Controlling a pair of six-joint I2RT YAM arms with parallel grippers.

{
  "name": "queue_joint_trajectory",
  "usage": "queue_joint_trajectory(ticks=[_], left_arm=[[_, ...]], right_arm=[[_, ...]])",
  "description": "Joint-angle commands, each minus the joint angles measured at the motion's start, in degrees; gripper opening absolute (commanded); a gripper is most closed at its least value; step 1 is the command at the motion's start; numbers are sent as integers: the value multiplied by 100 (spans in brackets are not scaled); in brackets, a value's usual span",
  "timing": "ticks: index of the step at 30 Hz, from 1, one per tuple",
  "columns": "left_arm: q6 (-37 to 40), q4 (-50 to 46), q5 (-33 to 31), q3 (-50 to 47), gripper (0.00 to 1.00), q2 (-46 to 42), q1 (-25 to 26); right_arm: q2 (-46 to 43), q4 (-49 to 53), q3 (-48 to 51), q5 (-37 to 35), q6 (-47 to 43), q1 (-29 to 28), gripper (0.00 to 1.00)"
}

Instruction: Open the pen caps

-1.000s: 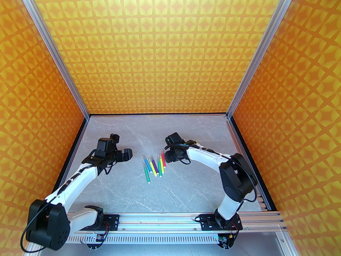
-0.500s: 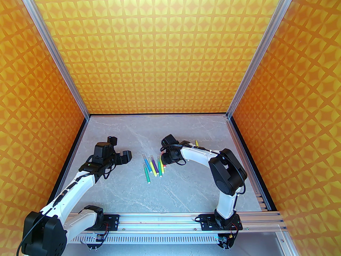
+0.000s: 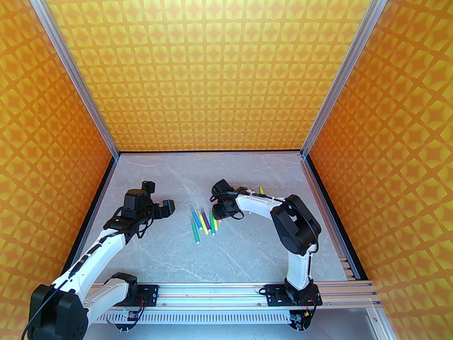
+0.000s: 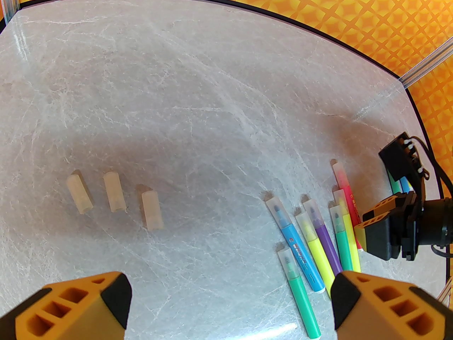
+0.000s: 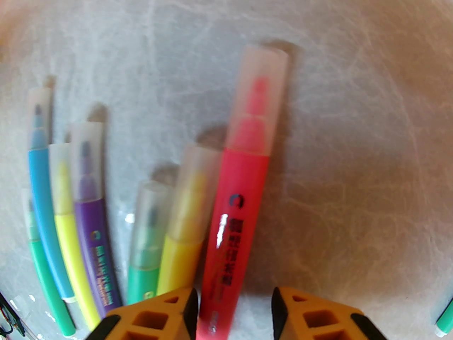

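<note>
Several capped pens (image 3: 205,221) lie side by side in mid-table, each translucent cap pointing away from the arms. My right gripper (image 5: 233,306) hangs low over the rightmost one, a pink-red pen (image 5: 244,197). Its fingers straddle the barrel's rear end: the left finger is at the barrel and a gap remains on the right. That pen's cap (image 5: 260,97) is still on. Three loose pen caps (image 4: 114,191) lie in a row left of the pens. My left gripper (image 4: 230,296) hovers wide open and holds nothing, left of the pens (image 4: 318,236).
A yellow-green pen (image 3: 261,189) lies behind the right arm, and a green pen end (image 5: 444,322) shows at the right gripper's right. Orange patterned walls close the table's left, back and right. The aluminium rail (image 3: 212,292) runs along the near edge.
The right arm has swung left and down over the pink-red pen while its jaws narrowed. The left arm has drawn back slightly, staying open.
</note>
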State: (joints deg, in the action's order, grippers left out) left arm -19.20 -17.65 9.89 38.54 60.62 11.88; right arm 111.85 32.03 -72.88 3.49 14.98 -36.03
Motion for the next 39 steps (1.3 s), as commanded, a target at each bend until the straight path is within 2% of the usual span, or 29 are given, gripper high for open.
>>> queue_joint_trajectory(ticks=[1,11,24,33,39], left_arm=[[63,28,101,-74,98,-124,-54],[92,-55,93,-75,98,-251,-71],[96,-88,83,-83,98,-410,-89],[83,-74,80,-80,98,-374,-89],[21,-43,88,-56,97,-228,-95]], right_arm=[[151,203,-221,-316,-7,-36,41],[643,858,-868,-915,-265,-36,36],[1296,1236,-1347,-1085,-445,-36,33],[1643,1253,-1422,-1031,-491,-36,21],[1470,1156,-1324,-876,-509,-18,11]])
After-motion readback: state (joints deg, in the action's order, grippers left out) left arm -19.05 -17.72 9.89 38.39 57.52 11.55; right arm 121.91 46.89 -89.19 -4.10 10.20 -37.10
